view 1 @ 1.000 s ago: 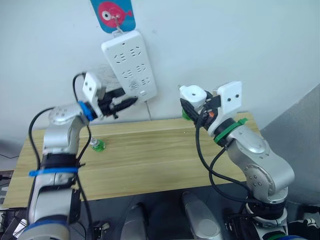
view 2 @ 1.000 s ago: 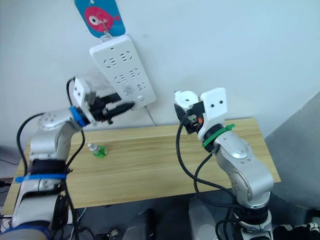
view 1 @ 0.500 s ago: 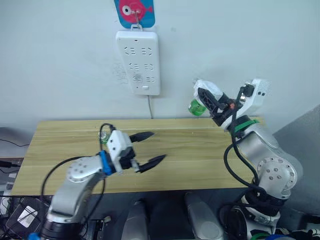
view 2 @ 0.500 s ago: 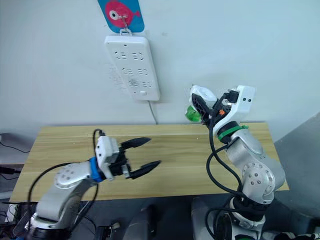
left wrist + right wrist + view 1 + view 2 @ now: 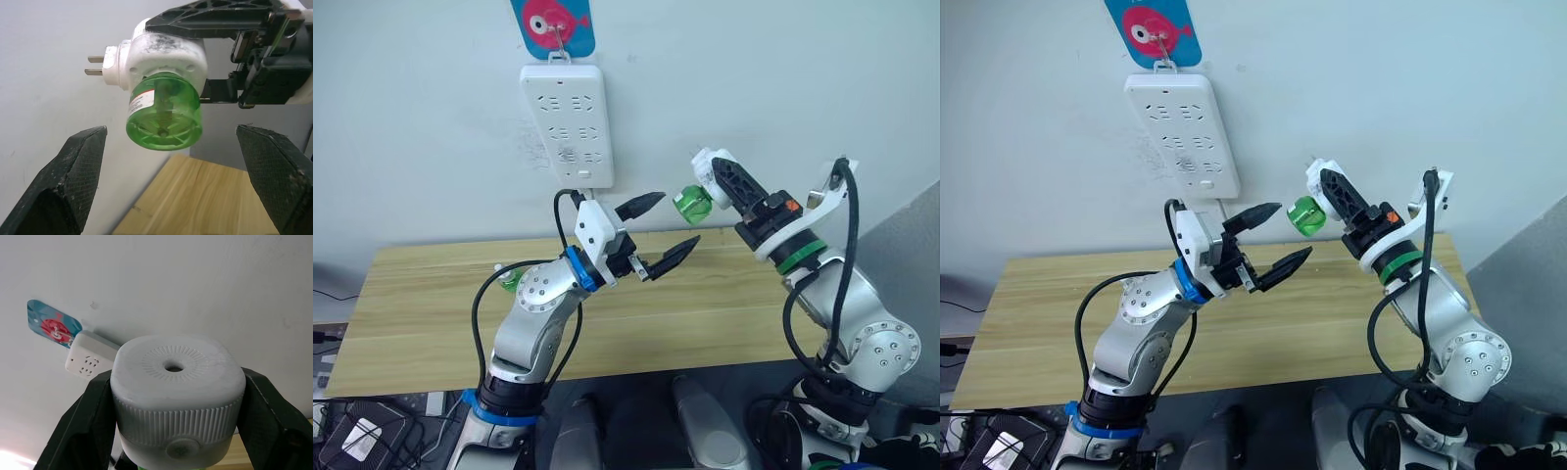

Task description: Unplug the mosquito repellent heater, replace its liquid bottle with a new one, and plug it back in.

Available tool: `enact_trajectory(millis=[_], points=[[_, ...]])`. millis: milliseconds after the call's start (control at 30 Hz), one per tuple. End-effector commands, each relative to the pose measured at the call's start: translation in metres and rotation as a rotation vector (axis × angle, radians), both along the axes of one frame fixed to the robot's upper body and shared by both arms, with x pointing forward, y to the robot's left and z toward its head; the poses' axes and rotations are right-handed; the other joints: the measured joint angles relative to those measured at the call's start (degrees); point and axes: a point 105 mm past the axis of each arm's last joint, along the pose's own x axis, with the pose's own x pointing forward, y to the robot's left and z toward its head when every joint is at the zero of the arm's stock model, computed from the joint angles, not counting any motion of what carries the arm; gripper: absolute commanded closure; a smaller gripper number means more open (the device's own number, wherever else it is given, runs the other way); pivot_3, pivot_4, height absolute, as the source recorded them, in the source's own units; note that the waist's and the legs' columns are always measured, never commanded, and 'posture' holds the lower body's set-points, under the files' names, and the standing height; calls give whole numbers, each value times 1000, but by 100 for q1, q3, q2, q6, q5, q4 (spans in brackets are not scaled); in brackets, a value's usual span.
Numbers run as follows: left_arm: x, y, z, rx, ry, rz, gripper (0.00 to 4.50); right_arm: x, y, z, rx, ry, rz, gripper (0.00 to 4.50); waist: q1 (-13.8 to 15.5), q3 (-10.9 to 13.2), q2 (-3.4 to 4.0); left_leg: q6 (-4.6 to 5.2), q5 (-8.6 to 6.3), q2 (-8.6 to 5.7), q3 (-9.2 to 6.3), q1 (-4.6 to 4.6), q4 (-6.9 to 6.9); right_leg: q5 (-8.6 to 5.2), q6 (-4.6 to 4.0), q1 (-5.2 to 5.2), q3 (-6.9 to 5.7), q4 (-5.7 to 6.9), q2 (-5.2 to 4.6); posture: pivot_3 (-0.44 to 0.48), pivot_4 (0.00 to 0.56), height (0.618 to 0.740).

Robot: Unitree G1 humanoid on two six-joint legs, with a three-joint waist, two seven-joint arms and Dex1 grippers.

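Nearest the camera, the left gripper (image 5: 656,233) is raised above the wooden table (image 5: 431,313) with its two black fingers spread wide apart and nothing between them, its tips pointing toward the right gripper. Just beyond those tips, the right gripper (image 5: 729,181) is held up in the air with its fingers clamped on the mosquito repellent heater (image 5: 713,166), whose liquid bottle (image 5: 690,206) is screwed in and sticks out toward the left gripper. The left wrist view adds what the head views cannot resolve: the two metal prongs on the side of the heater (image 5: 161,51), the round green base of the bottle (image 5: 164,115) facing the camera, a dark wick stem running up inside it, and a white-and-red label on its wall. The right wrist view shows the opposite end of the heater (image 5: 176,387): a white top with a small round hole ringed by fine radial slots, a ribbed band below it, and a black finger pressed against each side. Farther back on the table, partly hidden behind the left arm, lies the new one (image 5: 509,279), a green bottle. Farthest off, a white power strip (image 5: 566,122) hangs on the wall from a blue hook tag with a pink fish (image 5: 551,24).
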Motion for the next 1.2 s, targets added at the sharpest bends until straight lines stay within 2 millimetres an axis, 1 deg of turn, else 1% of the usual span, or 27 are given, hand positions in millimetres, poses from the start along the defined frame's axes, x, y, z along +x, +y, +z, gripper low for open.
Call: enact_trajectory(millis=[33, 133, 200, 333, 433, 600, 633, 833, 1000, 1100, 1167, 1200], points=[[-4, -3, 13, -22, -90, -1, 0, -8, 4, 12, 42, -31, 35, 1567, -14, 0, 0, 0, 0, 0, 1, 0, 0, 0, 0, 0, 1, -1, 0, -300, 252, 740], [-2, -5, 13, -13, -107, -4, 0, -10, 4, 14, 51, -22, 43, 1567, -28, -1, 0, 0, 0, 0, 1, 0, 0, 0, 0, 0, 2, 0, 0, -301, 250, 740], [-3, -8, 16, -21, -120, -17, 0, -11, 5, 14, 54, -16, 49, 1567, -32, -1, 1, 0, 0, 0, 1, 0, 2, 0, 1, 0, 2, 0, 1, -301, 251, 740], [-4, -11, 15, -38, -97, -35, 0, -11, 6, 14, 60, -4, 51, 1567, -33, -1, 0, 0, 0, 0, 2, 0, 3, 0, 2, 1, 3, 0, 1, -302, 249, 740], [-2, -12, 18, -53, -100, -36, 560, -11, 7, 13, 65, 4, 51, 1567, -31, -1, 0, 0, 0, 0, 0, 0, 3, 0, 2, 1, 2, 0, 1, -301, 250, 740], [1, -11, 18, -54, -95, -35, 2075, -12, 8, 12, 66, 12, 52, 1567, -29, -2, 0, 0, 0, 0, 2, 0, 4, 0, 2, 1, 4, 0, 1, -302, 250, 740], [1, -11, 17, -52, -92, -34, 2250, -12, 8, 12, 66, 11, 53, 1567, -29, -2, 0, 0, 0, 0, 1, 0, 4, 0, 2, 1, 4, 0, 1, -301, 249, 740], [1, -8, 12, -43, -72, -20, 2248, -14, 9, 14, 72, 3, 59, 1567, -19, -2, 0, -1, 1, 0, 1, 0, 4, 1, 2, 1, 3, 1, 1, -298, 249, 740], [0, -7, 11, -52, -49, -30, 2248, -14, 8, 14, 69, 0, 60, 1567, -7, -2, 0, -1, 1, 0, 0, 0, 5, 1, 1, 1, 3, 2, 1, -297, 248, 740], [-3, -6, 15, -74, -73, -33, 2248, -14, 9, 14, 71, 0, 63, 1567, -6, -2, 0, 0, 1, 0, 1, 0, 5, 1, 1, 1, 4, 2, 1, -294, 249, 740], [-2, -5, 15, -76, -86, -14, 1525, -14, 9, 14, 72, -1, 65, 1567, -1, -2, 0, 0, 1, 0, 0, 0, 5, 1, 1, 1, 3, 2, 1, -294, 249, 740], [-2, -5, 14, -69, -95, -4, 1277, -14, 9, 14, 74, 0, 67, 1567, 2, -2, 0, 0, 1, 0, 0, 0, 5, 1, 1, 1, 3, 2, 1, -295, 248, 740]])
